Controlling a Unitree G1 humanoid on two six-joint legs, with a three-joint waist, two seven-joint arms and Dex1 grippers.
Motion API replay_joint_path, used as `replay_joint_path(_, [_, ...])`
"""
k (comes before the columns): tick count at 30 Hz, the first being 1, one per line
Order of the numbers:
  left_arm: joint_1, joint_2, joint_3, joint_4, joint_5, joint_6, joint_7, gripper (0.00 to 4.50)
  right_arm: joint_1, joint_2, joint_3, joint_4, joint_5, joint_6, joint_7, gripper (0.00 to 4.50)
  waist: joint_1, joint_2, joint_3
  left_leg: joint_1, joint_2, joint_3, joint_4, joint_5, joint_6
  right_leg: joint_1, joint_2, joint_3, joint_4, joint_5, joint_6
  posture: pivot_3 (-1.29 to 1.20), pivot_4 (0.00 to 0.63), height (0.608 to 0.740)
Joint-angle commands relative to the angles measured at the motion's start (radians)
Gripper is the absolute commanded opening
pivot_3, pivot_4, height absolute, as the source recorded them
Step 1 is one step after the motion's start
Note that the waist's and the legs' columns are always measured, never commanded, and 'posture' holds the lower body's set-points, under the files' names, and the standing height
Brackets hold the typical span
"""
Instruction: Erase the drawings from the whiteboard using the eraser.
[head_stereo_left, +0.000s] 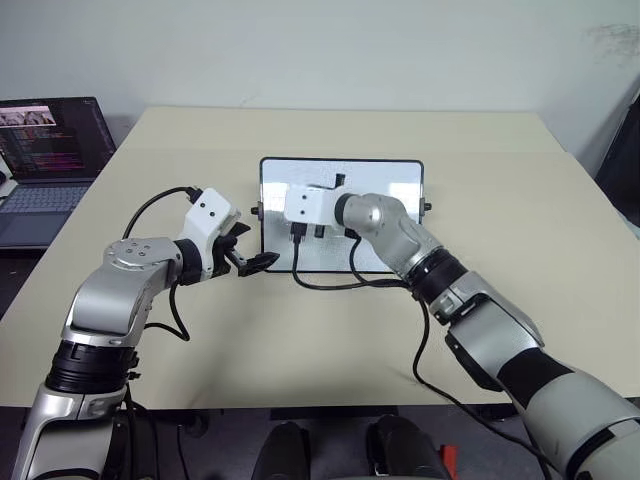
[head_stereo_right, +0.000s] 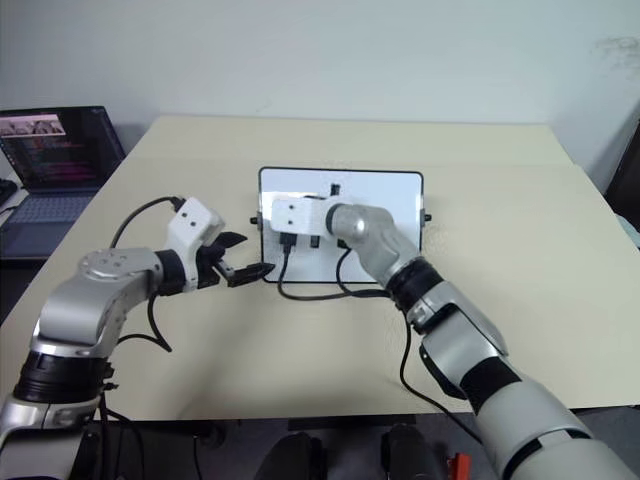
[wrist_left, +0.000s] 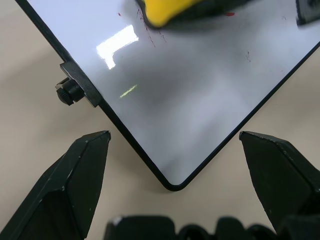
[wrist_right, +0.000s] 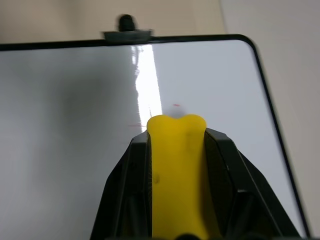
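Observation:
The whiteboard (head_stereo_left: 390, 185) stands at the middle of the table, with a black knob (wrist_left: 70, 91) on its left side. My right gripper (wrist_right: 177, 135) is shut on the yellow eraser (wrist_right: 177, 170), which rests on the board's left half. Of the drawings I see faint red specks and thin streaks (wrist_left: 150, 35) beside the eraser (wrist_left: 165, 10) and one small red mark (wrist_right: 176, 105) just past its tip. My left gripper (head_stereo_left: 252, 250) is open and holds nothing. It hovers just off the board's lower left corner (wrist_left: 172, 186).
An open laptop (head_stereo_left: 50, 150) stands off the table's far left. Black cables (head_stereo_left: 330, 282) from my right wrist trail over the board's lower edge onto the beige table (head_stereo_left: 520, 250).

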Motion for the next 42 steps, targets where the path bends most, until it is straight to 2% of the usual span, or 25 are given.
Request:
replay_joint_path(1, [-0.011, 0.0, 0.007, -0.03, -0.007, -0.008, -0.001, 4.5, 0.007, -0.021, -0.009, 0.022, -0.014, 0.021, 0.012, 1.12, -0.001, 0.0, 0.0, 0.0, 0.0, 0.0, 0.0, 0.0, 0.0, 0.0, 0.0, 0.0, 0.0, 0.0, 0.0, 0.0, 0.15, 0.74])
replay_joint_path(8, [-0.011, -0.002, 0.005, -0.03, -0.006, -0.01, -0.002, 4.5, 0.077, -0.031, 0.035, -0.039, -0.02, 0.075, 0.167, 1.12, -0.001, 0.0, 0.0, 0.0, 0.0, 0.0, 0.0, 0.0, 0.0, 0.0, 0.0, 0.0, 0.0, 0.0, 0.0, 0.0, 0.15, 0.74])
replay_joint_path(12, [-0.009, -0.001, 0.004, -0.033, -0.006, -0.01, -0.002, 4.5, 0.088, -0.033, 0.03, -0.069, -0.021, 0.094, 0.178, 1.12, -0.001, 0.0, 0.0, 0.001, 0.0, 0.0, 0.0, 0.0, 0.0, 0.0, 0.0, 0.0, 0.0, 0.0, 0.0, 0.0, 0.15, 0.74])
replay_joint_path(18, [-0.008, -0.001, 0.004, -0.035, -0.006, -0.008, -0.002, 4.5, 0.016, 0.007, -0.029, -0.031, -0.007, 0.005, -0.004, 1.12, -0.002, 0.0, 0.0, 0.001, 0.0, 0.0, 0.0, 0.0, 0.0, 0.0, 0.0, 0.0, 0.0, 0.0, 0.0, 0.0, 0.15, 0.74])
replay_joint_path(23, [-0.009, -0.001, 0.003, -0.035, -0.006, -0.008, -0.003, 4.5, 0.0, 0.029, -0.034, -0.002, 0.004, -0.027, -0.028, 1.12, -0.002, 0.0, 0.001, -0.002, 0.0, 0.0, -0.001, 0.0, 0.0, -0.001, 0.0, 0.0, -0.001, 0.0, 0.0, 0.0, 0.15, 0.74])
replay_joint_path(25, [-0.006, 0.001, 0.004, -0.039, -0.007, -0.007, -0.003, 4.5, 0.013, 0.032, -0.02, 0.0, -0.001, -0.018, 0.0, 1.12, -0.002, 0.0, 0.001, -0.003, 0.0, 0.0, -0.002, 0.0, 0.0, -0.002, 0.0, 0.0, -0.003, 0.0, 0.0, 0.0, 0.15, 0.74])
replay_joint_path(29, [-0.006, 0.002, 0.005, -0.04, -0.007, -0.007, -0.003, 4.5, 0.066, 0.007, 0.028, -0.023, -0.014, 0.036, 0.147, 1.12, -0.002, 0.0, 0.001, -0.004, 0.001, 0.0, -0.002, 0.0, 0.0, -0.002, 0.0, 0.0, -0.005, 0.0, 0.0, 0.0, 0.15, 0.74])
replay_joint_path(32, [-0.006, 0.003, 0.004, -0.04, -0.006, -0.007, -0.004, 4.5, 0.079, 0.0, 0.029, -0.048, -0.02, 0.055, 0.163, 1.12, -0.002, 0.0, 0.001, -0.003, 0.001, 0.0, -0.002, 0.0, 0.0, -0.001, 0.0, -0.001, -0.005, 0.0, 0.0, 0.0, 0.15, 0.74])
replay_joint_path(42, [-0.017, -0.001, -0.004, -0.032, -0.004, -0.012, -0.009, 4.5, -0.003, 0.004, -0.034, -0.003, -0.014, 0.012, -0.027, 1.12, 0.0, 0.0, 0.001, -0.002, 0.001, -0.001, -0.001, 0.0, 0.0, -0.001, 0.0, -0.001, -0.004, 0.0, 0.0, 0.0, 0.15, 0.74])
